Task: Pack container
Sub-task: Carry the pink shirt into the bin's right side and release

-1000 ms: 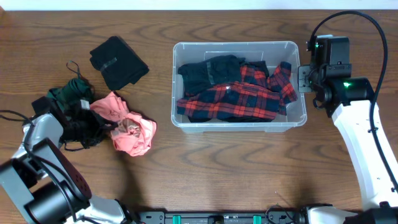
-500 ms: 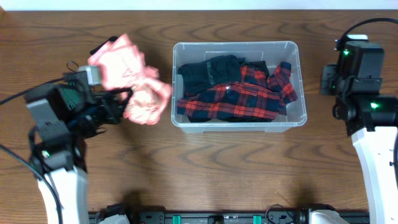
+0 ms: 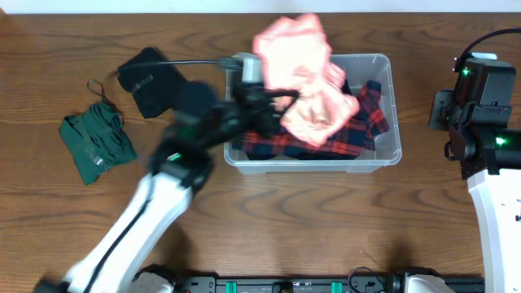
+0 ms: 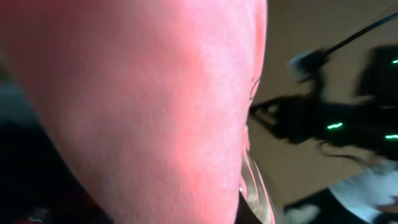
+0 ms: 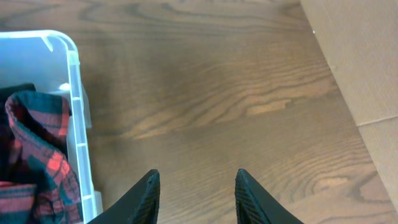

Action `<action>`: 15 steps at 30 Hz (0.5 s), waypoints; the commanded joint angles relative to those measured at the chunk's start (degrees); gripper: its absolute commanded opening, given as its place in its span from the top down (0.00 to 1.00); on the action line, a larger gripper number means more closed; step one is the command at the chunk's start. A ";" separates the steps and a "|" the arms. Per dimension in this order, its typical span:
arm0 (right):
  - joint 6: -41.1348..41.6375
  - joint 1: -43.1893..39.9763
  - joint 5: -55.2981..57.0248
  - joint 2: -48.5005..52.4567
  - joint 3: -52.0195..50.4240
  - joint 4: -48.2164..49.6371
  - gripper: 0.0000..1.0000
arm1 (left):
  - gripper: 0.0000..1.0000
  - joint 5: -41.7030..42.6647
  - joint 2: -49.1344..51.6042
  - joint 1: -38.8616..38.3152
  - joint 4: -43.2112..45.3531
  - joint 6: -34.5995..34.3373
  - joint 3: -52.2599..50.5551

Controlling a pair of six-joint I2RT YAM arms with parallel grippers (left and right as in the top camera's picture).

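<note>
A: Item 1, your left gripper (image 3: 273,102)?
B: Gripping pink garment (image 3: 305,81), held over container (image 3: 366,163); jaw gap hidden by cloth
A: Container?
B: Right of centre, plaid shirt (image 3: 358,138) inside
A: Your right gripper (image 5: 196,182)?
B: Right of container, jaws partly open, empty

Wood-grain bench (image 3: 269,220). Far left on it: dark green garment (image 3: 96,145), crumpled, thin straps showing. Up and right, apart from that: black garment (image 3: 155,80), folded flat. Right of centre: pink garment (image 3: 305,81), bunched, blurred, covering part of a red-and-black plaid shirt (image 3: 342,145) in the overhead view; fills most of the left wrist view. At the right wrist view's right edge: tan cardboard panel (image 5: 367,62) beside the bench.
</note>
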 commanded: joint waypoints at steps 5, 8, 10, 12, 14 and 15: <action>0.98 -0.66 0.57 -0.83 0.00 -0.09 0.62 | 0.94 5.38 18.25 -7.08 2.27 -3.82 12.26; 0.98 -0.66 0.55 -0.83 0.00 -0.13 0.62 | 0.94 7.02 23.45 -8.20 1.68 -3.76 17.00; 0.98 -0.63 0.57 -0.83 0.00 -0.26 0.63 | 0.94 7.63 25.86 -8.59 1.60 -3.78 18.67; 0.98 -0.66 0.55 -0.83 0.00 -0.28 0.62 | 0.94 7.58 27.41 -8.63 1.22 -3.72 19.02; 0.98 -0.63 0.55 -0.83 0.00 -0.26 0.62 | 0.94 7.34 28.87 -8.61 -0.59 -3.76 19.02; 1.01 -0.63 0.55 -0.83 0.00 -0.26 0.62 | 0.93 7.34 29.62 -8.57 -1.70 -3.74 19.02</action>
